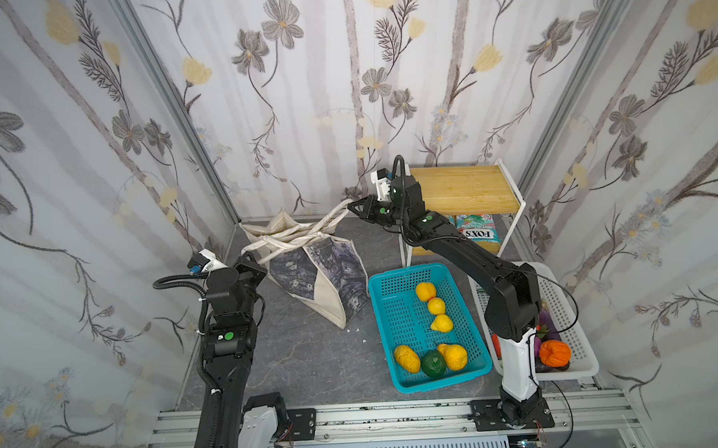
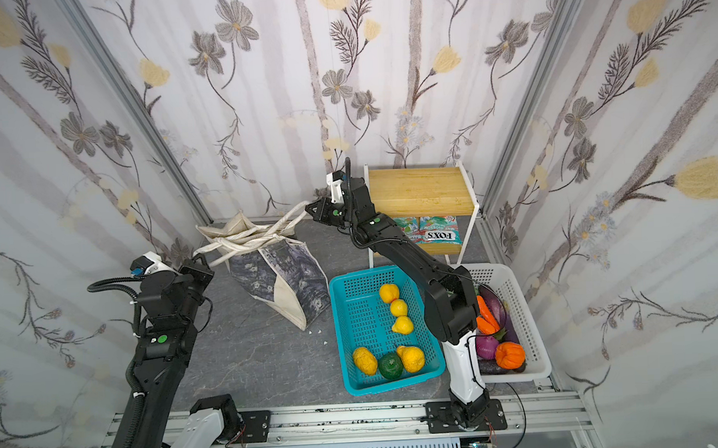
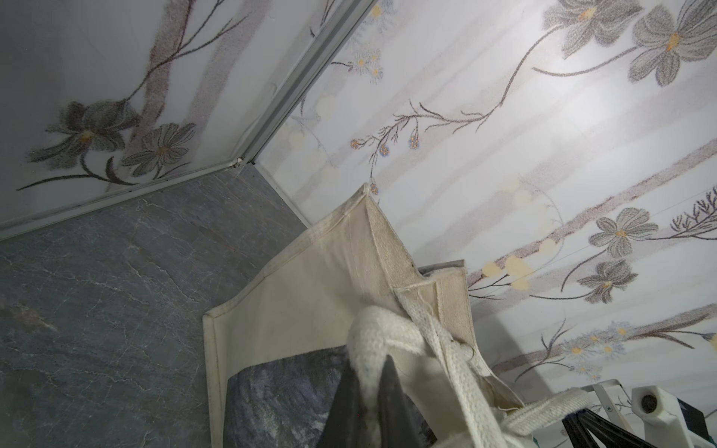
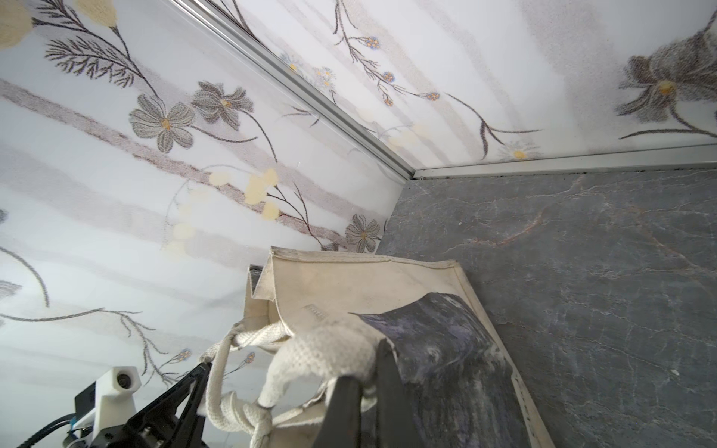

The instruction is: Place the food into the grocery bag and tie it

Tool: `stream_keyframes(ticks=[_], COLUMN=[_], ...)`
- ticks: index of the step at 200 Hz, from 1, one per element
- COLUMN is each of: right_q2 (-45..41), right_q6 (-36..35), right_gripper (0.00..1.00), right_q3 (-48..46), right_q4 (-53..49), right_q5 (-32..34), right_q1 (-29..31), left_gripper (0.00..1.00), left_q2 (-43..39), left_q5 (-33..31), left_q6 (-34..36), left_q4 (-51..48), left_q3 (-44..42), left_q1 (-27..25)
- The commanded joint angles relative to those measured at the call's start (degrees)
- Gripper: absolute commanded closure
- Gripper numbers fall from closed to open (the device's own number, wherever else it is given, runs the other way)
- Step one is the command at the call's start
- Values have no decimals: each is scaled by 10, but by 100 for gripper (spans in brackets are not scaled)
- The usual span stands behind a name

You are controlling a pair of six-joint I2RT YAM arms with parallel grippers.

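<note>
I'm on the tying step: my left gripper (image 3: 368,370) and right gripper (image 1: 351,207) each pinch the strap handles (image 1: 293,235) of the grocery bag (image 1: 324,278), which sits just beside the teal basket (image 1: 377,283), so next I think I must pull them apart to tighten the knot.

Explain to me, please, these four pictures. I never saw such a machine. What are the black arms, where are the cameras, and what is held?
They are two robot arms, fixed to a rail at the front of a grey table. Two pictures come from two cameras above and show nearly the same whole scene. The other two come from small cameras on the wrists, looking along each tool. On the table are a cream tote bag, a teal basket of fruit, a white basket of vegetables, and a wooden shelf with snack packets beneath. The left tool is shut on one bag strap, the right tool on another; the straps cross above the bag.
</note>
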Motion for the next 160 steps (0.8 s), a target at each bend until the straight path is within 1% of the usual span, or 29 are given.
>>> stream_keyframes(ticks=[1, 40, 68, 109, 127, 145, 160], right_q2=[9, 19, 25, 18, 29, 33, 39], right_q6=[26, 10, -23, -98, -150, -157, -141], right_gripper=[100, 100, 100, 100, 100, 100, 100], right_q3=[24, 44, 62, 66, 94, 97, 94], right_q4=[75, 58, 50, 38, 11, 12, 19], right_q5=[138, 160, 168, 233, 269, 271, 263], right_q1=[-27, -30, -20, 9, 21, 22, 20], left_gripper=[100, 100, 100, 100, 100, 100, 100], left_q2=[-7, -3, 2, 20, 43, 49, 49], left_q5=[-143, -154, -146, -125, -102, -110, -133], left_q6=[5, 9, 15, 5, 22, 19, 20], left_q4=[16, 25, 36, 59, 67, 70, 74], left_q3=[-12, -32, -28, -43, -37, -35, -37], left_q1=[14, 15, 15, 14, 14, 14, 15])
